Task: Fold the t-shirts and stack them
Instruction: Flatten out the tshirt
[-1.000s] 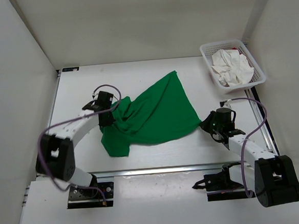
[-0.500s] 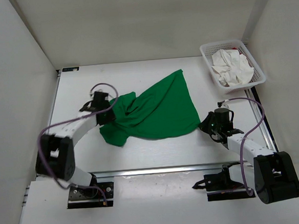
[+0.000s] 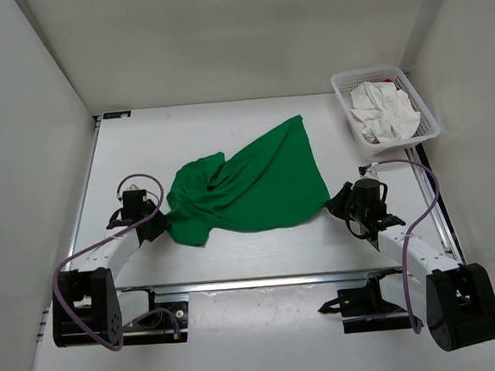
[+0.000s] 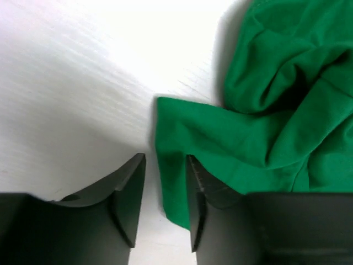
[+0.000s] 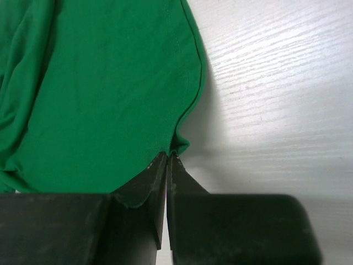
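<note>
The bright green t-shirt [image 3: 252,185] lies crumpled and partly spread in the middle of the table. My left gripper [image 3: 154,225] sits low at its left edge. In the left wrist view the left gripper [image 4: 165,201] is open, and a loose green flap [image 4: 174,165] lies between the fingers against the right finger [image 4: 194,187]. My right gripper [image 3: 336,201] is at the shirt's right corner. The right wrist view shows that gripper [image 5: 167,158] shut on the hem of the green t-shirt [image 5: 99,83]. A white t-shirt [image 3: 384,112] is bunched in the basket.
The white mesh basket [image 3: 345,102] stands at the back right corner. White walls close in the table on the left, back and right. Bare white tabletop [image 3: 236,258] shows between the shirt and the arm bases.
My left gripper has opened and let go of the shirt's left side, then pulled back left and toward the near edge. The green cloth has settled flatter. The right gripper has barely moved.
</note>
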Motion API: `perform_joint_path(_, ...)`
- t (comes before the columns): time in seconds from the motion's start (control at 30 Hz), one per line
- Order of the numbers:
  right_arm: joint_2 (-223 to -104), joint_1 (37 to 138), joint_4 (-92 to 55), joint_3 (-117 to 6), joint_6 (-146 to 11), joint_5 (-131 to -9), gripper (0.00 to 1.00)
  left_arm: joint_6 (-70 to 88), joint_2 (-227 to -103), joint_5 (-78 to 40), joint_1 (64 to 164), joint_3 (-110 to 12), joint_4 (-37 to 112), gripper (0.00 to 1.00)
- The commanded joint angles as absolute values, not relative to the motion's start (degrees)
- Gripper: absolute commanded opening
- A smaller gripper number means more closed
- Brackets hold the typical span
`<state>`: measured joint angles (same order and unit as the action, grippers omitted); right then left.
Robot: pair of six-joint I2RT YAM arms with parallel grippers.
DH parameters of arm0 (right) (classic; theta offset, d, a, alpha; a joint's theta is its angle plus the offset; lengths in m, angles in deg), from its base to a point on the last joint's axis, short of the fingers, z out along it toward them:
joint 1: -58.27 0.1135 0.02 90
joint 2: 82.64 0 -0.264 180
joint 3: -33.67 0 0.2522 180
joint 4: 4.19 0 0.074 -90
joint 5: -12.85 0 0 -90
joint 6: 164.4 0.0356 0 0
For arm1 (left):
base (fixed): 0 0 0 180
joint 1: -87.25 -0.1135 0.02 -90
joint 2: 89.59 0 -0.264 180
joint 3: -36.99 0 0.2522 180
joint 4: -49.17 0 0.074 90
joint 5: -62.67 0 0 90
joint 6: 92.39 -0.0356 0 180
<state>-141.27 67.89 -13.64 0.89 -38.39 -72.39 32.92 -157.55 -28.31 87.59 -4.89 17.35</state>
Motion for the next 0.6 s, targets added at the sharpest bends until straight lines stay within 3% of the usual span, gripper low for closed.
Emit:
perform_joint_path(0.0, -140.6, 68.8, -12.2, 0.2, -38.6, -72.7, 0.00, 33.0, -159.0, -26.7, 88.9, -5.6, 19.9, 0.47)
perform_joint_path(0.03, -140.6, 69.0, -12.0, 0.3, -38.5, -72.8, 0.00, 33.2, -160.8, -26.9, 89.7, -5.7, 21.1, 0.48)
perform_joint_path(0.07, -140.7, 69.2, -12.2, 0.3, -38.5, -72.8, 0.00, 33.6, -162.5, -27.1, 90.1, -6.0, 21.7, 0.40)
perform_joint_path(0.1, -140.6, 69.2, -12.2, 0.3, -38.4, -72.8, 0.00, 33.6, -163.2, -26.7, 90.5, -6.2, 22.6, 0.32)
perform_joint_path(0.13, -140.5, 69.2, -12.2, 0.2, -38.6, -72.8, 0.00, 34.2, -164.5, -26.5, 90.5, -7.2, 22.4, 0.12)
perform_joint_path(0.2, -140.2, 68.9, -12.0, 0.7, -38.6, -72.9, 0.00, 34.3, -164.1, -25.8, 90.5, -9.4, 19.8, 0.00)
perform_joint_path(0.5, -143.2, 67.7, -11.5, -0.3, -38.7, -71.2, 0.00, 26.0, -149.1, -36.2, 93.0, -21.8, -15.9, 0.04)
perform_joint_path(0.57, -143.5, 67.6, -11.5, -0.6, -39.3, -70.4, 0.00, 25.4, -151.9, -39.0, 95.8, -22.8, -21.9, 0.31)
